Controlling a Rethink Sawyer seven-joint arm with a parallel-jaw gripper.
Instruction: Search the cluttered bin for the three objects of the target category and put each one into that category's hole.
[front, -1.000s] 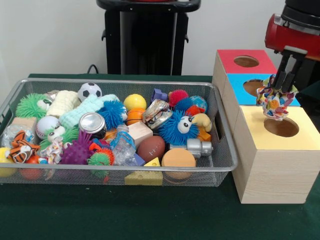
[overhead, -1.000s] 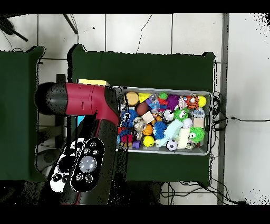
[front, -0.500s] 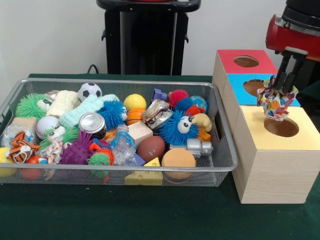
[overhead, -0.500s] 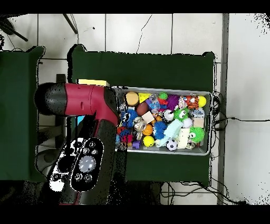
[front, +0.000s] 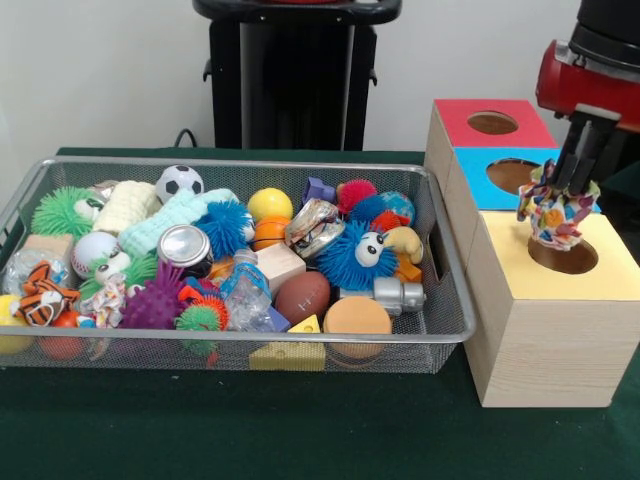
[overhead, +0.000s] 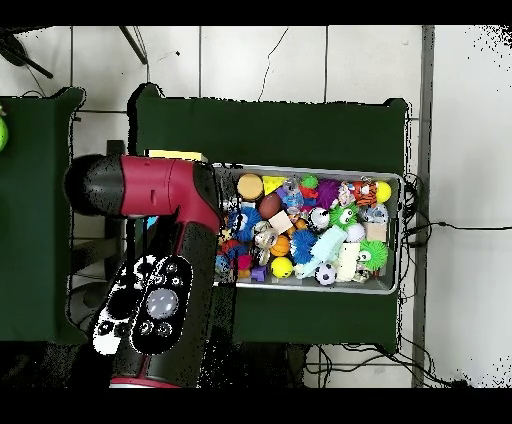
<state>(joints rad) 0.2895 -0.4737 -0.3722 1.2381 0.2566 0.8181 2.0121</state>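
**Patterned cloth toy held over the yellow box's hole**

The red and black arm (front: 590, 75) comes down at the right of the front view, its gripper (front: 566, 186) pinched narrow on a crumpled, many-coloured fabric toy (front: 553, 212); the toy hangs directly above the round hole (front: 563, 255) in the yellow-topped wooden box (front: 545, 330), its lower end at or just inside the hole's rim, though which cannot be told. Behind that box stand a blue-topped box (front: 505, 180) and a red-topped box (front: 490, 122), each with its own round hole; the three sit in a row, touching, just beside the right end of the wire mesh bin (front: 120, 350) on the dark green table (front: 300, 430).

The bin is crowded; a soccer ball (front: 179, 182) lies near its far wall, a yellow ball (front: 269, 204) sits just beside an orange ball (front: 268, 232), a blue fuzzy creature with googly eyes (front: 357, 255) lies toward the right, a small brown football (front: 302, 296) rests near the front, a silver can (front: 185, 247) tilts toward the camera, and a striped tiger toy (front: 42, 294) is tucked into the left corner.

In the overhead view, the arm (overhead: 160, 250) covers the boxes and the gripper; the bin (overhead: 390, 290) shows to its right with its jumble of toys.
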